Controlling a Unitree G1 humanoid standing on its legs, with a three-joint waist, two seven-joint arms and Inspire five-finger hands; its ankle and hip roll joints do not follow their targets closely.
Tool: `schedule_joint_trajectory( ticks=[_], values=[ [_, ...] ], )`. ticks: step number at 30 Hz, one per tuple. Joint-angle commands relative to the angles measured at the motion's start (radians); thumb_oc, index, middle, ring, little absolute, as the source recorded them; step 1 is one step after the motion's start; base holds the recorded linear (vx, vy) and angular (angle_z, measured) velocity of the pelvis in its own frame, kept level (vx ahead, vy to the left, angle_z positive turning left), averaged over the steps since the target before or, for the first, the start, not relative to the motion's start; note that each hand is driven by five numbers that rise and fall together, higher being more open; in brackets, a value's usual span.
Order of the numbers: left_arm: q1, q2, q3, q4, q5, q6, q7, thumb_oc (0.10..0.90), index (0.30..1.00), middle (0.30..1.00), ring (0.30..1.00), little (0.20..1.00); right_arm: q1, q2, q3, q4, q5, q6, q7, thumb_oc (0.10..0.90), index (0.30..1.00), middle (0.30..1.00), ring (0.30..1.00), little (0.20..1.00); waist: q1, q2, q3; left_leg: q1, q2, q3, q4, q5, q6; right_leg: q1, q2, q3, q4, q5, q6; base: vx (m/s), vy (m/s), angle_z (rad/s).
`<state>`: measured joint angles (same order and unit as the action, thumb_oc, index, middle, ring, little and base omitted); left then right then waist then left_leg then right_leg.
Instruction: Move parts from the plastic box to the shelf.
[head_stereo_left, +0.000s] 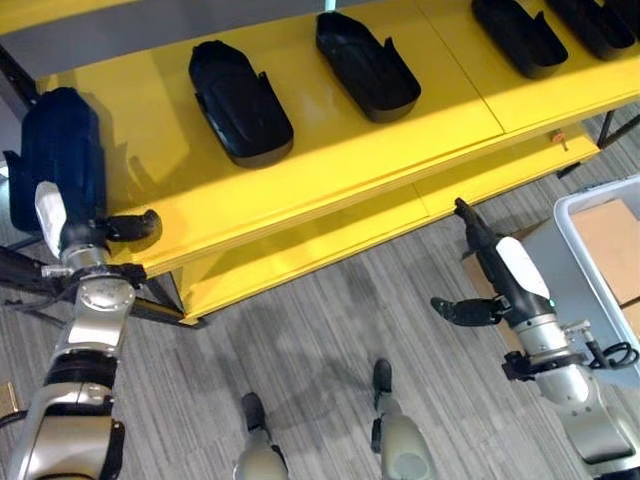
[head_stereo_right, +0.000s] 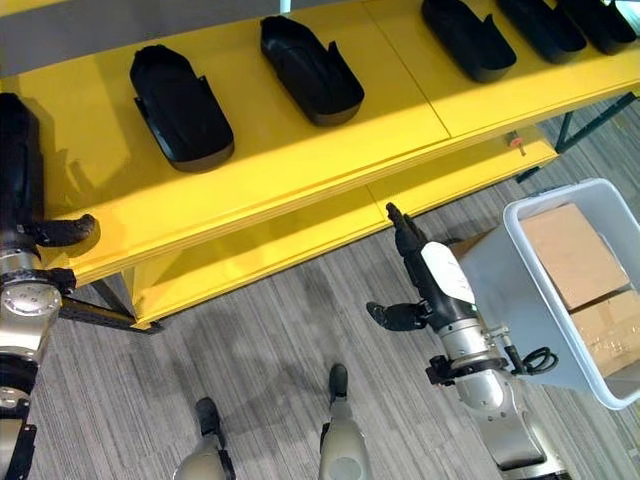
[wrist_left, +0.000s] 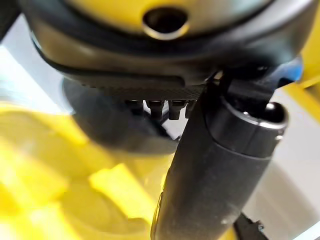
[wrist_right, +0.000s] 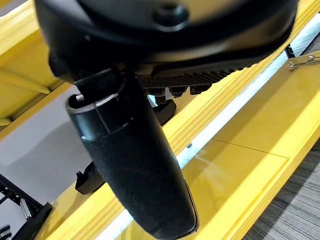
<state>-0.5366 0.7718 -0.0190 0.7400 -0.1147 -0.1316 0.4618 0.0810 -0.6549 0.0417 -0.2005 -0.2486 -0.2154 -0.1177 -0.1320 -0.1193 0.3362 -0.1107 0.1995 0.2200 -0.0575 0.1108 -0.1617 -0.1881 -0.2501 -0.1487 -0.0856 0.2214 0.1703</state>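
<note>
- The parts are showing as glossy black, boat-shaped plastic shells with raised rims; one part (head_stereo_left: 240, 102) and a second part (head_stereo_left: 367, 65) are lying open side up along the middle of the yellow shelf (head_stereo_left: 330, 150), and further parts (head_stereo_right: 467, 38) are lying toward its right end.
- The left hand (head_stereo_left: 62, 225) is beside another part (head_stereo_left: 58, 150) at the shelf's left end, thumb curled along the front edge.
- The right hand (head_stereo_right: 420, 262) is hanging below the front edge, fingers straight and holding nothing.
- The plastic box (head_stereo_right: 520, 300) is standing on the floor beside the right arm, holding cardboard cartons (head_stereo_right: 572, 255).
- The right eye view is showing the whole box; the left eye view is cutting it off.
</note>
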Motion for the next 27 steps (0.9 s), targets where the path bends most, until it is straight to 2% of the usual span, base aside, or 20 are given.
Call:
schedule_joint_trajectory(
  ticks=[1,9,18,27],
  values=[
    [-0.139,0.044,0.026,0.052,-0.021,-0.044,-0.001,0.9,1.0,1.0,1.0,1.0,-0.067,-0.043,-0.055,-0.123,0.051,-0.07,-0.07,0.9,1.0,1.0,1.0,1.0,-0.006,-0.027,-0.027,-0.02,-0.061,0.005,0.143,-0.122,0.084,0.034,-0.032,0.008,0.055,-0.025,0.041,0.0,-0.004,-0.04],
    [-0.125,-0.02,0.003,0.089,-0.007,-0.025,-0.032,0.9,1.0,1.0,1.0,1.0,-0.048,-0.046,-0.07,-0.134,0.053,-0.066,-0.068,0.9,1.0,1.0,1.0,1.0,-0.013,-0.031,-0.025,-0.021,-0.056,0.001,0.149,-0.123,0.082,0.032,-0.029,0.009,0.059,-0.031,0.036,0.0,-0.002,-0.01],
    [-0.097,-0.044,-0.016,0.049,0.031,-0.019,-0.049,0.9,1.0,1.0,1.0,1.0,-0.051,-0.042,-0.077,-0.129,0.063,-0.061,-0.06,0.9,1.0,1.0,1.0,1.0,-0.012,-0.026,-0.022,-0.019,-0.055,0.002,0.151,-0.123,0.081,0.032,-0.029,0.013,0.064,-0.034,0.033,0.0,0.0,0.0],
    [-0.107,-0.072,0.0,0.049,-0.035,-0.017,-0.053,0.9,1.0,1.0,1.0,1.0,-0.054,-0.039,-0.07,-0.126,0.057,-0.051,-0.057,0.9,1.0,1.0,1.0,1.0,-0.014,-0.019,-0.026,-0.018,-0.055,-0.001,0.15,-0.123,0.082,0.032,-0.029,0.014,0.066,-0.036,0.031,0.0,0.0,0.0]
  ],
)
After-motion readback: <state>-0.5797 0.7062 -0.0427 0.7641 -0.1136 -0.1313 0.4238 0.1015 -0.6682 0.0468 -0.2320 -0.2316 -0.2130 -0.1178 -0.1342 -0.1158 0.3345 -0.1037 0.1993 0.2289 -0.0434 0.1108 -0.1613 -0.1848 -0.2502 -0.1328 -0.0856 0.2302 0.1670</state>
